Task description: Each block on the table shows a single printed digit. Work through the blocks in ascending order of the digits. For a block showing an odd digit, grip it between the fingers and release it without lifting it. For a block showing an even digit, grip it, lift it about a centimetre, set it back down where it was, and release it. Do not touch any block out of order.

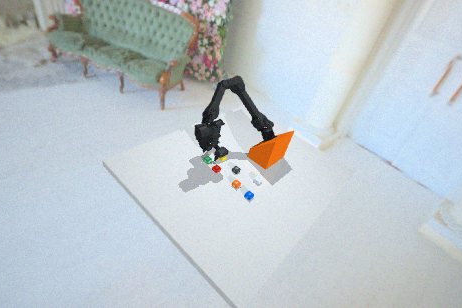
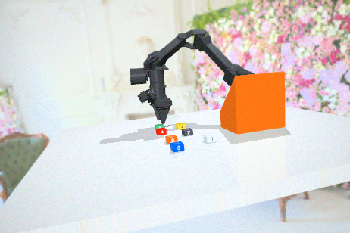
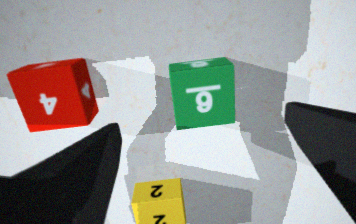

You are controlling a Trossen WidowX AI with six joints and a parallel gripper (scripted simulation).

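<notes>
My gripper (image 1: 215, 157) (image 2: 163, 122) (image 3: 202, 121) is open and empty, with its tips just above the green block. The green block (image 1: 207, 159) (image 2: 159, 126) (image 3: 219, 112) shows an underlined digit, upside down in the wrist view, that looks like 6; it lies between the two finger lines there. The red block (image 1: 216, 169) (image 2: 161, 132) (image 3: 30, 95) shows 4, beside one finger. The yellow block (image 1: 223, 158) (image 2: 181, 125) (image 3: 172, 200) shows 2. The blue block (image 2: 177, 147) shows 3, the white block (image 2: 209, 138) 1, the dark block (image 2: 187, 132) 7. The orange block's (image 2: 171, 139) digit is unclear.
A large orange wedge-shaped box (image 1: 270, 152) (image 2: 259, 102) stands beside the arm's base. The blocks sit close together on the pale table (image 1: 185, 220) (image 2: 121, 181), and the red one is nearest to the green one. The arm's shadow falls around them.
</notes>
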